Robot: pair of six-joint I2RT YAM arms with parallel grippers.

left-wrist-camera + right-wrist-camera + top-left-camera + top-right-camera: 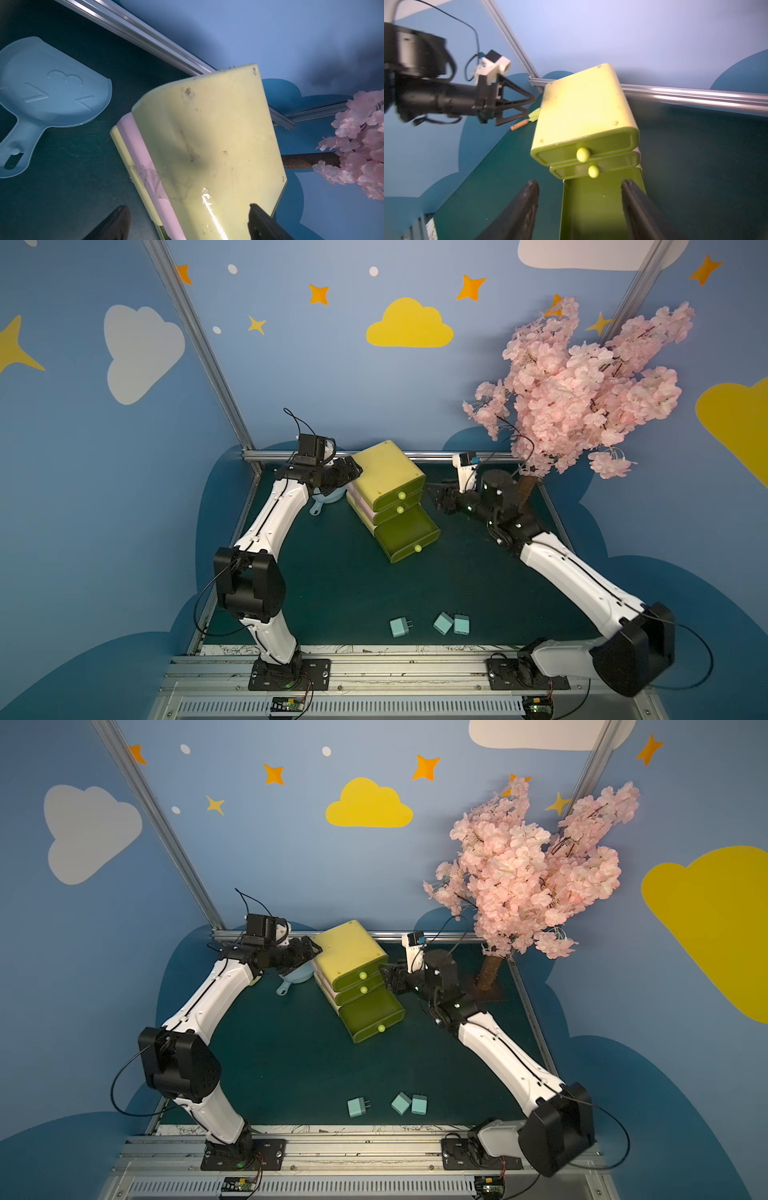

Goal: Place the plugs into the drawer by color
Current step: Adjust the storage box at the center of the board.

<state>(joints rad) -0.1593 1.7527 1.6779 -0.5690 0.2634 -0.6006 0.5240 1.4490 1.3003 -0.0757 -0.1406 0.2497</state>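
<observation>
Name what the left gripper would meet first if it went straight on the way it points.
Probably the yellow drawer chest, right ahead of the open left gripper; the gap is unclear.

Three plugs (443, 623), perhaps mint, lie well apart from the drawer (388, 485).

Green table (332, 580): drawer (386, 477), plugs (443, 623), dustpan (52, 87)

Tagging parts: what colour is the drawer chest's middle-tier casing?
Pink: the middle-tier casing sits between yellow shells of the drawer chest; clearest in the left wrist view.
</observation>
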